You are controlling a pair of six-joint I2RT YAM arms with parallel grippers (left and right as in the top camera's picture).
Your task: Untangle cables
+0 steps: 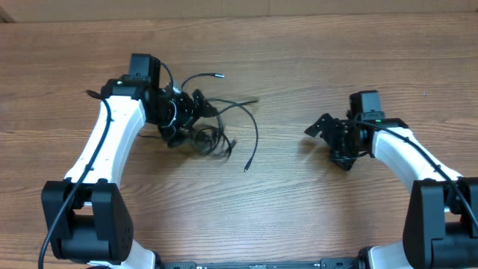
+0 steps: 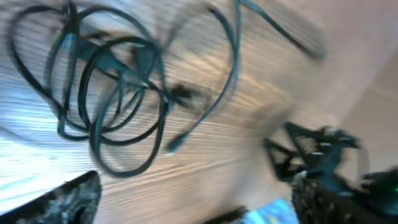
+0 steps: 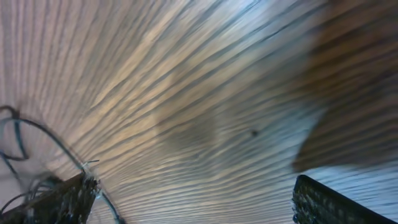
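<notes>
The cables (image 1: 216, 131) are thin black cords lying tangled in loops on the wooden table, left of centre, with loose ends trailing right and a pale tip at the back (image 1: 221, 75). My left gripper (image 1: 196, 112) is at the tangle's left edge, open, with nothing between its fingers. In the left wrist view the coiled cables (image 2: 112, 93) lie ahead of the fingers (image 2: 193, 205). My right gripper (image 1: 323, 128) is open and empty over bare wood right of centre. In the right wrist view its fingers (image 3: 199, 202) are spread wide, and a bit of cable (image 3: 37, 140) shows at far left.
The wooden table (image 1: 284, 194) carries only the cords and both arms. The right arm's gripper (image 2: 317, 155) shows in the left wrist view at right. The table's far edge (image 1: 299, 19) runs along the top.
</notes>
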